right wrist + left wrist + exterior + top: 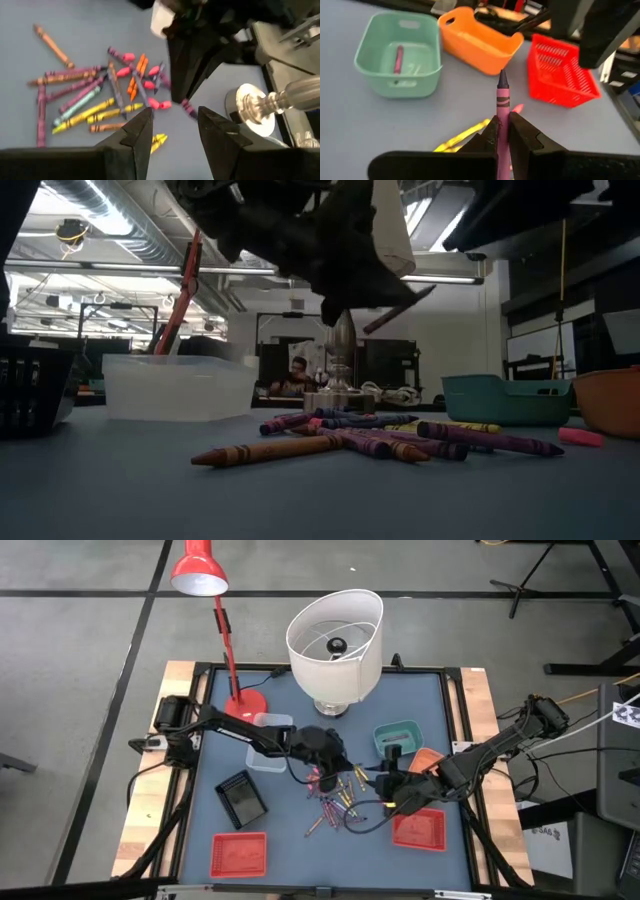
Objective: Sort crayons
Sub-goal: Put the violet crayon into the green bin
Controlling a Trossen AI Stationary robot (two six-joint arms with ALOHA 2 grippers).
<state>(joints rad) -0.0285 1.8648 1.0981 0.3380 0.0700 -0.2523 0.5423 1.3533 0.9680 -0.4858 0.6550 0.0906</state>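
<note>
Your left claw is clamped on a purple crayon; right claw gapes empty. Grip is near the crayon's middle.

Lab or workshop: exposed ceiling ducts (strip lights too), tripod legs.

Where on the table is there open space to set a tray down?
Bare mat lies between the two red baskets, the near-left and the near-right, and in the far-right corner beyond the teal bin. Around the crayon pile it is crowded, both hands, left and right, hanging there.
</note>
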